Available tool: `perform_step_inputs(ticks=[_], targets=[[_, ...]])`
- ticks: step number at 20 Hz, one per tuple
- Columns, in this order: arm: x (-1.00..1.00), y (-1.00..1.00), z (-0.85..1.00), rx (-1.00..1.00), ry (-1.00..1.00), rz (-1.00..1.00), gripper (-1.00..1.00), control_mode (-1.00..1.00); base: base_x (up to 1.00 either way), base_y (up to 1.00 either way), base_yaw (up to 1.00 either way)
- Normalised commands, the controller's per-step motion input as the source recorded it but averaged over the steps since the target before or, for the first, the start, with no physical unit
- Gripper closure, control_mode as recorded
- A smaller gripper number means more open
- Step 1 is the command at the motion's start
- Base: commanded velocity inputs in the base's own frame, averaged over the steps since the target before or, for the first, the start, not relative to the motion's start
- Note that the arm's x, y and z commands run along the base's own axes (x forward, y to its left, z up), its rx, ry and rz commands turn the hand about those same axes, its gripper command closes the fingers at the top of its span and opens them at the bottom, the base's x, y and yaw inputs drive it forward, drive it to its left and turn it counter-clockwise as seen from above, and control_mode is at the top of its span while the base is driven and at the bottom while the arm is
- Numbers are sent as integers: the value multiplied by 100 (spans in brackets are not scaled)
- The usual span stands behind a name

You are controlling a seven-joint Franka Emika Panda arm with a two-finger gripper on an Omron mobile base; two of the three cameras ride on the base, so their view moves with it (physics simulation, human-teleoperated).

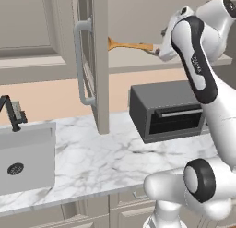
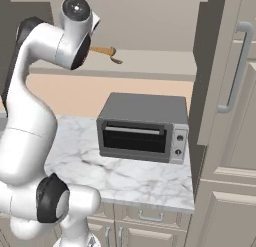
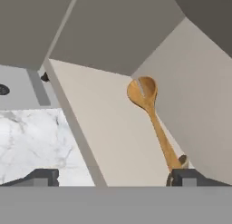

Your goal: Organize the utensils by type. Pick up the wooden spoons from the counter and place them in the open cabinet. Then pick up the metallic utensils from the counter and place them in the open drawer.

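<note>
The gripper (image 3: 113, 177) stands wide apart with the large wooden spoon (image 3: 151, 114) lying on the cabinet shelf (image 3: 113, 128), so next comes withdrawing.

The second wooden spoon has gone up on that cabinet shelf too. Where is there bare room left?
The shelf is bare left of the wooden spoons, out to its front edge. It is tight on the right, where the large spoon lies along the cabinet's wall, its handle end by a fingertip of the open hand.
</note>
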Motion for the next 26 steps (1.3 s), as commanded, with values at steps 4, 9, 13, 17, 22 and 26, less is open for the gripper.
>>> perform_step_inputs(ticks=[4,9,13,17,22,26], targets=[[-86,16,-2,11,17,-37,-100,-100,0,0,0],[-63,12,-26,5,6,-43,-100,-100,0,0,0],[-55,0,-9,18,4,-36,-100,-100,0,0,0],[-58,-2,-20,22,0,-28,-100,-100,0,0,0],[-52,-10,-22,24,0,-18,-100,-100,0,0,0],[-54,-12,-44,24,0,-2,-100,-100,0,0,0]])
